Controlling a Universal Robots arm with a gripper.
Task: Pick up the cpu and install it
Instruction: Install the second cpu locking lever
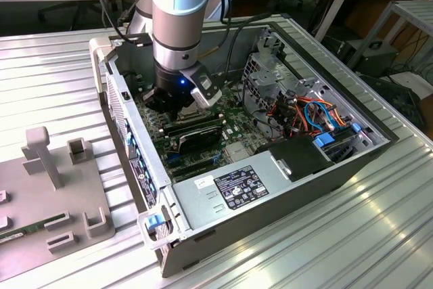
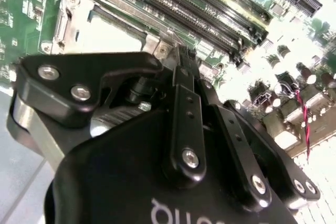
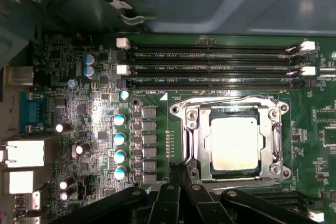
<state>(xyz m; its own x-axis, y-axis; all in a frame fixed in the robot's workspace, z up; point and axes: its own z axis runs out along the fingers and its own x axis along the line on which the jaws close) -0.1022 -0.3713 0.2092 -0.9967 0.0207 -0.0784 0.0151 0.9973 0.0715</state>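
The cpu (image 3: 233, 142), a square chip with a dull silver top, lies flat inside the socket on the green motherboard (image 3: 94, 108). The socket's metal frame (image 3: 190, 129) surrounds it. My gripper (image 3: 179, 170) hovers just beside the socket's edge with its two black fingers pressed together and nothing between them. In the second wrist view the gripper (image 2: 181, 59) points down at the socket frame (image 2: 68, 14), with the pale cpu (image 2: 113, 38) partly hidden behind it. In the exterior view the gripper (image 1: 172, 107) is lowered deep into the open computer case (image 1: 284, 187).
Black memory slots (image 3: 210, 69) run along one side of the socket. Capacitors (image 3: 119, 137) and rear ports (image 3: 23, 153) stand nearby. A power supply (image 1: 237, 191) and cabled drive bay (image 1: 304, 113) fill the case's right. A grey fixture (image 1: 54, 187) sits on the table at the left.
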